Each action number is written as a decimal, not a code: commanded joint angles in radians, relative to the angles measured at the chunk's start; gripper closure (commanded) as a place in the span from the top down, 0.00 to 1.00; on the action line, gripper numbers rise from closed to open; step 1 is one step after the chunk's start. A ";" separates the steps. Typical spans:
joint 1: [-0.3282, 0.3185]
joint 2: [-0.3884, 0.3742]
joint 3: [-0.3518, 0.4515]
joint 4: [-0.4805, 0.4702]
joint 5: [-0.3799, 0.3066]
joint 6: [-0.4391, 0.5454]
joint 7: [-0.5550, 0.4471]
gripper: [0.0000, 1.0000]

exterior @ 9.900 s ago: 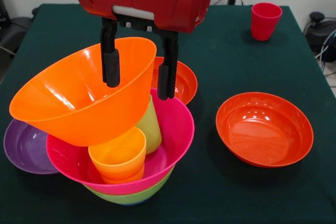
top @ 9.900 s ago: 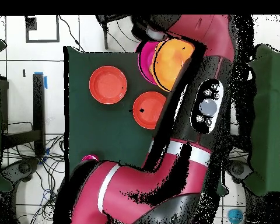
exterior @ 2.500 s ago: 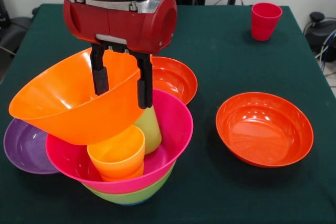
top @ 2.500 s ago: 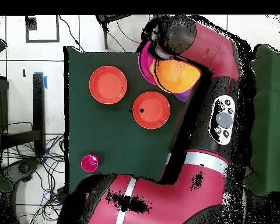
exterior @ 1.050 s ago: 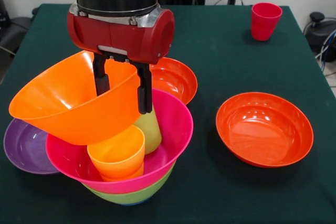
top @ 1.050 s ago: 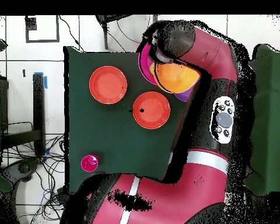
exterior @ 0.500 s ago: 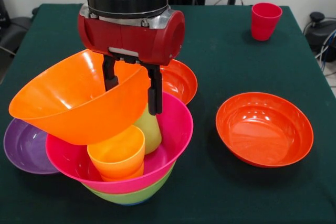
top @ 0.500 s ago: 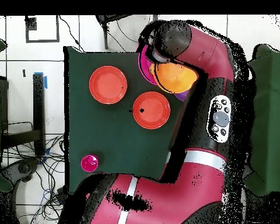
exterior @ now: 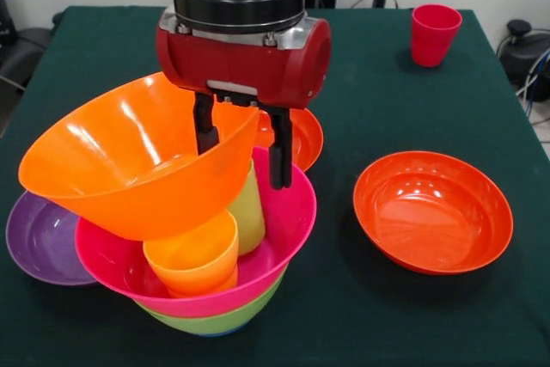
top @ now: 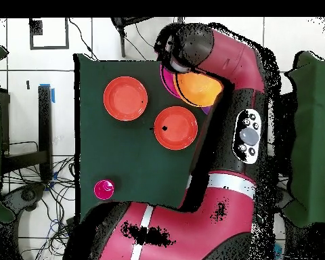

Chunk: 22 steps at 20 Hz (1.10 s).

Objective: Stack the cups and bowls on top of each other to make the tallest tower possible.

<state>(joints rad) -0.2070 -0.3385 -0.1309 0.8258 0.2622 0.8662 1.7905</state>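
The tower stands at the front left: a blue bowl lowest, then a lime-green bowl [exterior: 215,322] with a magenta bowl [exterior: 288,208] in it. In the magenta bowl stand a yellow-orange cup [exterior: 193,255] and a lime green cup [exterior: 247,212]. A deep orange bowl [exterior: 129,169] lies tilted on these cups and also shows in the overhead view [top: 196,88]. My gripper [exterior: 242,148] is open astride this bowl's right rim, one finger inside it and one outside. The red cup [exterior: 434,33] stands apart at the far right. The blue bowl is mostly hidden.
A shallow red-orange bowl [exterior: 430,208] sits at the right on the green cloth [exterior: 344,315]. A second one [exterior: 305,135] sits behind the tower. A purple bowl [exterior: 39,242] lies left of the tower. My arm [top: 240,135] covers the tower's side in the overhead view.
My gripper has moved right along the deep orange bowl to its right rim. The bowl has shifted slightly right and sits a little less tilted. The other things have not moved.
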 commanded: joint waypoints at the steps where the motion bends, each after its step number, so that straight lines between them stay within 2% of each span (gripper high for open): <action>1: 0.048 0.038 0.089 0.017 -0.044 0.046 0.028 1.00; 5: 0.056 0.041 0.085 0.014 -0.041 0.046 0.039 1.00; 11: 0.067 0.077 0.071 -0.063 -0.035 0.088 0.063 1.00; 15: 0.078 0.067 0.067 -0.047 -0.030 0.083 0.076 1.00; 22: 0.082 0.093 0.059 -0.096 -0.027 0.106 0.088 1.00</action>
<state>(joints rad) -0.1496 -0.2930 -0.1317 0.7516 0.2626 0.8680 1.7905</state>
